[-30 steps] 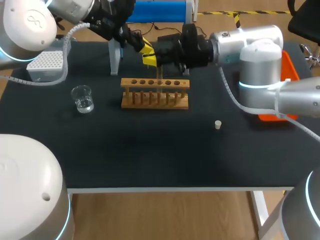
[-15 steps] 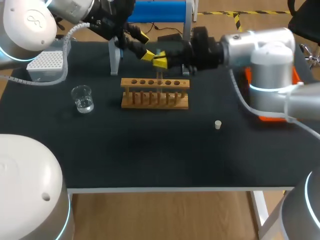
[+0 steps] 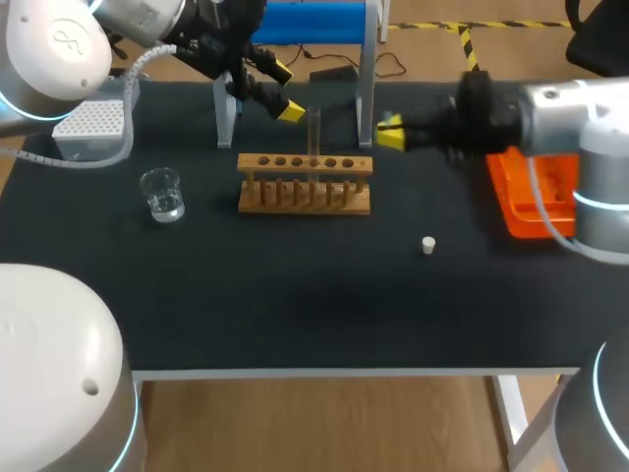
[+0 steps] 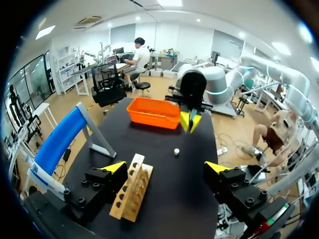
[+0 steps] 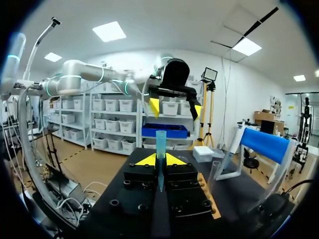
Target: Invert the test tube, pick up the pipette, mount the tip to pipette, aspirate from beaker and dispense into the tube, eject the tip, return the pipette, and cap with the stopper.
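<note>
Behind the wooden rack (image 3: 305,184), toward its left end, hangs my left gripper (image 3: 286,92). Its yellow-tipped fingers are spread wide with nothing between them. Its wrist view looks down on the rack (image 4: 132,194) from between those parted fingers.

The test tube (image 3: 314,133) stands upright in one of the rack's middle holes, and neither gripper touches it.

My right gripper (image 3: 390,131) is off the rack's right end and a little behind it, apart from both rack and tube. Its fingers are pressed together on a blue tapered piece (image 5: 160,149) shaped like a pipette tip. Its narrow end points down.

The small white stopper (image 3: 428,245) lies in front of the rack and to its right, well apart from it. A glass beaker (image 3: 162,194) holding clear liquid stands to the rack's left, near but not touching. A white tip box (image 3: 88,128) sits farther left and behind the rack. An orange tray (image 3: 536,192) lies well to the rack's right, beyond the right gripper. The grey legs of a stand (image 3: 226,113) rise behind the rack.
</note>
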`<state>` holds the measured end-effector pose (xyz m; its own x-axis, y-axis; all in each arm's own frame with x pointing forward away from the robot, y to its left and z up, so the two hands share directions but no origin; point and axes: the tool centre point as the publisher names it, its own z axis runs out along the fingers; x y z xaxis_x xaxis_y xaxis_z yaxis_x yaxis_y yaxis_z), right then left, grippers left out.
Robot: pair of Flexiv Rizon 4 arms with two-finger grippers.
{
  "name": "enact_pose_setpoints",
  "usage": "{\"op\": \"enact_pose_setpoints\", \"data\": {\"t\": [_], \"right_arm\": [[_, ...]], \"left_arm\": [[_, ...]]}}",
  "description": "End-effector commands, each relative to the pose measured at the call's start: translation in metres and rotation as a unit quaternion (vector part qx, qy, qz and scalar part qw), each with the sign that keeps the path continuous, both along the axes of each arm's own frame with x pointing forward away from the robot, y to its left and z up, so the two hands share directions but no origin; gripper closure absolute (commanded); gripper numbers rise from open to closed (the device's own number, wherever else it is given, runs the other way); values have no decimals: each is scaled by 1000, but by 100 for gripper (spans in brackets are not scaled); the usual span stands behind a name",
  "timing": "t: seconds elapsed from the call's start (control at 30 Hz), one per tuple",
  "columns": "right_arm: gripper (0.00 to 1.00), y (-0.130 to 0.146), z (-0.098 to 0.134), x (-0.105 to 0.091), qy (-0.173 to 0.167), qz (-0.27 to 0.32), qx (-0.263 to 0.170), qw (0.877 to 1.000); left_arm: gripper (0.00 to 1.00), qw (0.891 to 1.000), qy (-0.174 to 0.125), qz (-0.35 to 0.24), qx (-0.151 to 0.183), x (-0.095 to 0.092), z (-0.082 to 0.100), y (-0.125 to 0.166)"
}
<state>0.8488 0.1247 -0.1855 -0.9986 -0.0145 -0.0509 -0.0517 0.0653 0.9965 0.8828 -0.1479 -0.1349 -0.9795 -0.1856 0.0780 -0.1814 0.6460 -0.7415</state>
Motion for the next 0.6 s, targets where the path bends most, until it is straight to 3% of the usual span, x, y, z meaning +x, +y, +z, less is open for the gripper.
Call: {"op": "enact_pose_setpoints", "data": {"t": [0.03,0.3,0.6], "right_arm": [[100,-53,-3,-23,-4,-20,5,1000],[100,-85,-15,-29,-4,-8,7,1000],[100,-103,-25,-33,10,19,21,1000]], "left_arm": [[0,1000,1,0,1,0,1,0],[0,1000,1,0,1,0,1,0],[0,1000,1,0,1,0,1,0]]}}
